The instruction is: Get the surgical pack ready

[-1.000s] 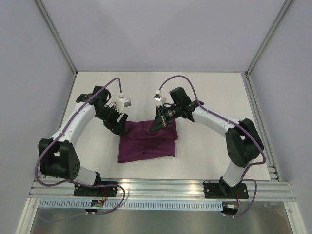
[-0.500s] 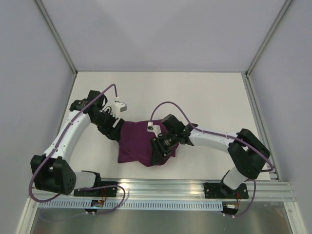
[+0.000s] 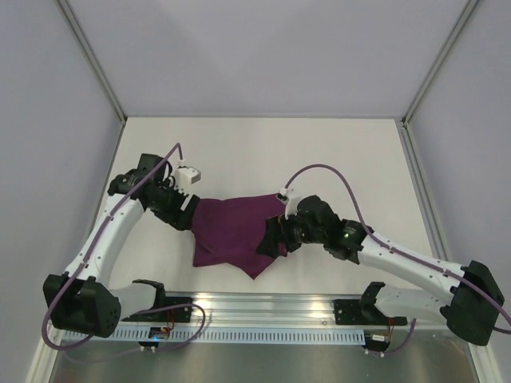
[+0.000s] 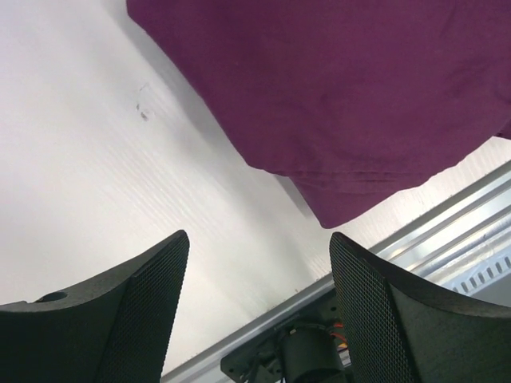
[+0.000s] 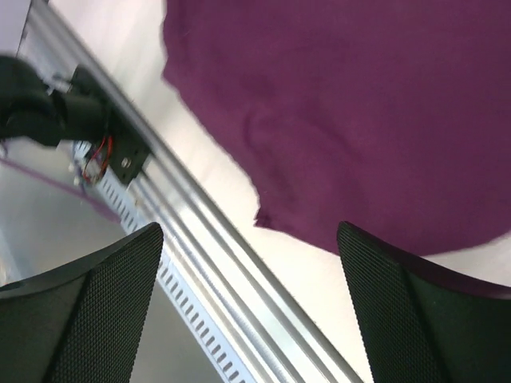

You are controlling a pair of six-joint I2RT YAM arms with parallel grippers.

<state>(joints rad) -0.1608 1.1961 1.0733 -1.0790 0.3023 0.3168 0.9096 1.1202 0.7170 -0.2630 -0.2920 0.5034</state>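
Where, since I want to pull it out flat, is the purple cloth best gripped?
Probably at the pointed corner of the purple cloth that faces the near edge of the table, coming in from that side. The tip juts out with free edges on both sides, so open jaws could straddle it; the rest lies flat.

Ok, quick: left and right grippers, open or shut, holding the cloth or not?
Left gripper: open, nothing between its fingers; the purple cloth lies beyond them.
Right gripper: open, holding nothing.
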